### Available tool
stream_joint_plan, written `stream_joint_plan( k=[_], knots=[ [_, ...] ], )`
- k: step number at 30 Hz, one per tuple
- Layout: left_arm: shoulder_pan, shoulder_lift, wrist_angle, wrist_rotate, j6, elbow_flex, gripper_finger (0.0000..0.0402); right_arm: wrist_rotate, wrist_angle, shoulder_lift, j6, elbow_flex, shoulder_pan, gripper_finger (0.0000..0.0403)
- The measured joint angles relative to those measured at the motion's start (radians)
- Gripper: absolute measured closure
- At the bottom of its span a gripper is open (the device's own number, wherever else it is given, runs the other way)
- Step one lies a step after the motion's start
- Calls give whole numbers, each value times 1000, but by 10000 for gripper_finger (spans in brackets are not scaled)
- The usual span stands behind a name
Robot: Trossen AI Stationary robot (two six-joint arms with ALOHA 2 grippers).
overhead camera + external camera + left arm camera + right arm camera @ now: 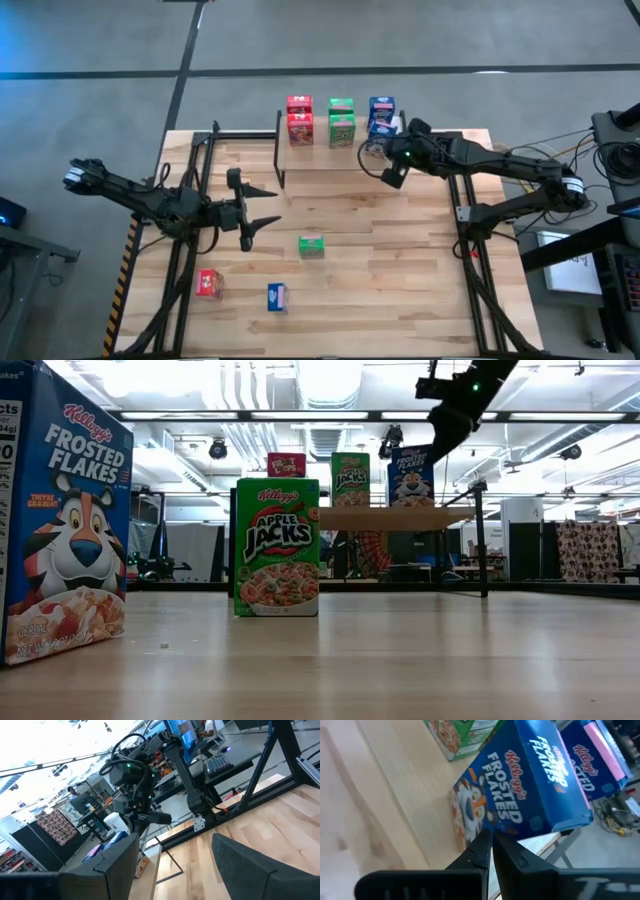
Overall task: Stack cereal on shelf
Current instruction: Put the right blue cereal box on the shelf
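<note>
Frosted Flakes box (62, 510) stands upright nearest the low camera, long axis vertical, label facing the lens; the high view shows it as a blue box on the table front. Apple Jacks box (277, 546) stands upright behind it. 6 boxes sit on the shelf (330, 158) in 3 pairs. Right gripper (490, 851), fingers pressed together and empty, hangs just beside the shelf's blue box (520, 790). Left gripper (262, 208) waits spread over the table's left.

floor: grey concrete floor (420, 40) | ceiling: bright strip lights (330, 380) | far wall: patterned curtain (590, 550)
</note>
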Motion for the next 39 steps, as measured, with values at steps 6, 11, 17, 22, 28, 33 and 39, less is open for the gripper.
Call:
stream_joint_plan(
  k=[6, 11, 17, 22, 28, 33, 39],
  knots=[
    [0, 0, 0, 0, 0, 0, 167, 14, 94, 0, -52, -60, -18, 394],
    [0, 0, 0, 0, -8, 0, 167, 16, 146, 0, -54, -96, -20, 394],
    [0, 0, 0, 0, -8, 0, 167, 16, 246, 0, -53, -185, -20, 394],
    [0, 6, 0, 0, -8, 0, 167, 22, 401, 0, -89, -276, -20, 394],
    [0, 20, 0, 0, 1, 0, 167, 23, 490, 0, -114, -321, -31, 394],
    [0, 23, 0, 0, 9, 0, 167, 24, 499, 0, -136, -327, -52, 394],
    [0, 23, 0, 0, 10, 0, 167, 21, 534, 0, -151, -327, -64, 394]
  ],
)
